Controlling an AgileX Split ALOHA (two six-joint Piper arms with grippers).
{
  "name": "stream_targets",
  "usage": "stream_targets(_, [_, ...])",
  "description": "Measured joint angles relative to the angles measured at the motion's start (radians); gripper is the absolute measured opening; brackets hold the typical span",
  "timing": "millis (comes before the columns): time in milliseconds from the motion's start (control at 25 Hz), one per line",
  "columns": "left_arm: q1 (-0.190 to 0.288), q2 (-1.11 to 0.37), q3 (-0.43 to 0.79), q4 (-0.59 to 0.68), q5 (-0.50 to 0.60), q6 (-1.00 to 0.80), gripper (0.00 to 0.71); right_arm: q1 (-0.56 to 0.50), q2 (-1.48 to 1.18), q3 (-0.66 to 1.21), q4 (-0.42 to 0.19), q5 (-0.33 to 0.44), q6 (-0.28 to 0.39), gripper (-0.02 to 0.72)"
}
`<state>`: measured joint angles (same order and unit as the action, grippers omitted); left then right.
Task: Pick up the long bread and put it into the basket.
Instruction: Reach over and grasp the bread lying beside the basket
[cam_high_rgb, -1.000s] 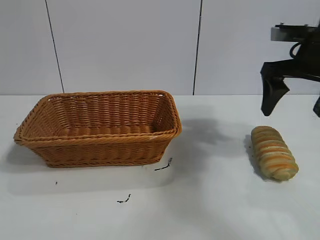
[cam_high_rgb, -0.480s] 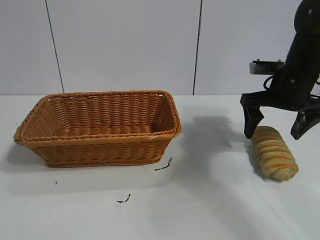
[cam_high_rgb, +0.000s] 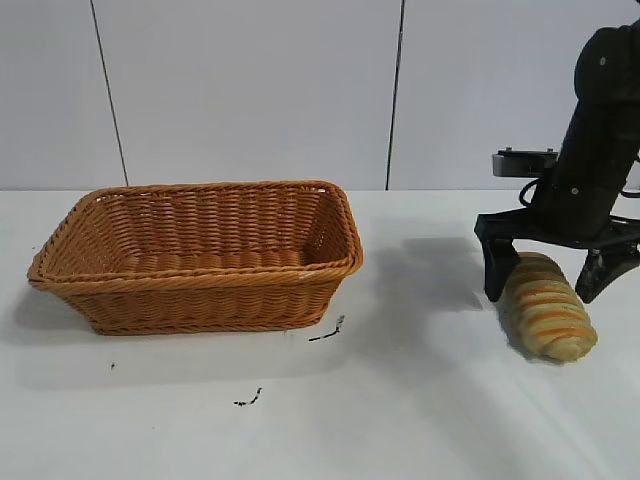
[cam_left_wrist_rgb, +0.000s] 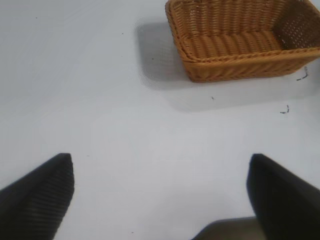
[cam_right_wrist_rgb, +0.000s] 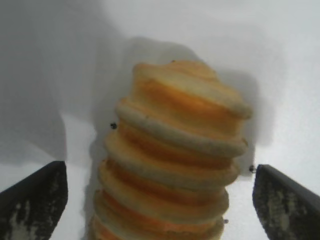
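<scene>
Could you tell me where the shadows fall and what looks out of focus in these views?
Exterior view: the basket casts a soft shadow on the table, and the right gripper darkens the table left of the long bread. Right wrist view: the nearer ridges blur. Left wrist view: the left gripper fingertips look soft.

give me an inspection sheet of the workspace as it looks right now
surface: white table, a few small dark specks in front of the basket.
job's things: long bread lies on the table at the right, not yet lifted; basket stands at the left, apart from it, nothing seen inside.
clutter: nothing seen.
hands: right hand is low over the bread's far end, open, one finger on each side; left hand open above bare table, basket farther off.
cables: a dark cable loop on the right arm by its wrist.
surroundings: pale panelled wall behind the table.
</scene>
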<state>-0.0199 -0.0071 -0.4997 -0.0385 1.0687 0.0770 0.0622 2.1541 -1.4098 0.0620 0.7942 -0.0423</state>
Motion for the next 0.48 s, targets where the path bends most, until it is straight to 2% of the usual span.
stream_targets(40, [0.0,0.0,0.0,0.0,0.0,0.0,0.692,0.0,0.0,0.0,0.0,0.001,0.0,0.246])
stream_targets(80, [0.0,0.0,0.0,0.0,0.0,0.0,0.692,0.0,0.0,0.0,0.0,0.003,0.0,0.162])
stream_targets(120, [0.0,0.0,0.0,0.0,0.0,0.0,0.692,0.0,0.0,0.0,0.0,0.003,0.0,0.118])
stream_targets(480, [0.0,0.0,0.0,0.0,0.0,0.0,0.692,0.0,-0.095,-0.003,-0.016,0.051,-0.026,0.109])
